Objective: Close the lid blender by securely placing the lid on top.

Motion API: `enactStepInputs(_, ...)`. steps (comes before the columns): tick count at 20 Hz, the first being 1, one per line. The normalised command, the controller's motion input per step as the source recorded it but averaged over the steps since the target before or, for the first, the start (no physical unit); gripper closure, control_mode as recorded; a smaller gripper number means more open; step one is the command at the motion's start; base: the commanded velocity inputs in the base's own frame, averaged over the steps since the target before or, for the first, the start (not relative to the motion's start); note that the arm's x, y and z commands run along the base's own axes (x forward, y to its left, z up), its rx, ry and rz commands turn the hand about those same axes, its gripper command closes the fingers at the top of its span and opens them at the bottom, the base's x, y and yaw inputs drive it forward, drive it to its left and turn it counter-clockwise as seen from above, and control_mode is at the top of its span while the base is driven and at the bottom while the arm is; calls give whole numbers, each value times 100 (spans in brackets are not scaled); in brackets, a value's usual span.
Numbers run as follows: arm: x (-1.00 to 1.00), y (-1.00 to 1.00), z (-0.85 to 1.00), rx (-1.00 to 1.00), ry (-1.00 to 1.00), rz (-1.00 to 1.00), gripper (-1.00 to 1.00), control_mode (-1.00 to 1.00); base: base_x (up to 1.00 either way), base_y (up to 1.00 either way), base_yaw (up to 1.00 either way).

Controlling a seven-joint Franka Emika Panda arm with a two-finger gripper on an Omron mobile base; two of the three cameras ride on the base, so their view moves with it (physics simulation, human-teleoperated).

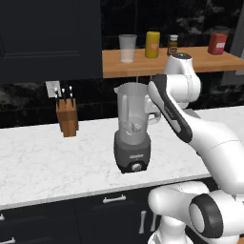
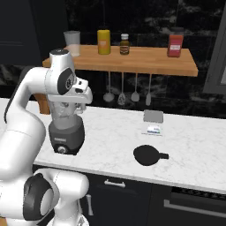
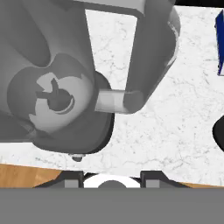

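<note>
The blender [image 1: 132,128], a translucent grey jar with a side handle on a dark base with a knob, stands on the white marble counter near its front edge. In the right base view my gripper [image 2: 70,107] hangs beside the jar of the blender [image 2: 66,128]. The hand view looks down through the side of the blender [image 3: 54,96], with the blades at its bottom. My gripper [image 3: 111,177] is open, its tips apart with nothing between them. The lid [image 2: 148,155], a flat black disc, lies on the counter to the right of the blender, and its dark edge, the lid [image 3: 218,131], shows at the right.
A wooden knife block [image 1: 66,116] stands left of the blender. The wooden shelf [image 2: 145,62] above carries a glass cup [image 1: 127,47], a yellow bottle, a brown jar and a red box. Utensils [image 2: 122,90] hang beneath it. A grey box [image 2: 153,116] and a small card [image 2: 154,129] lie behind the lid.
</note>
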Motion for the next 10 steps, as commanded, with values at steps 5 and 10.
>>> enactStepInputs(5,-12,-19,-5,3,0,-6,-100,-100,0,0,0)
enactStepInputs(10,-32,-76,-3,17,-9,-35,-100,-100,0,0,0)
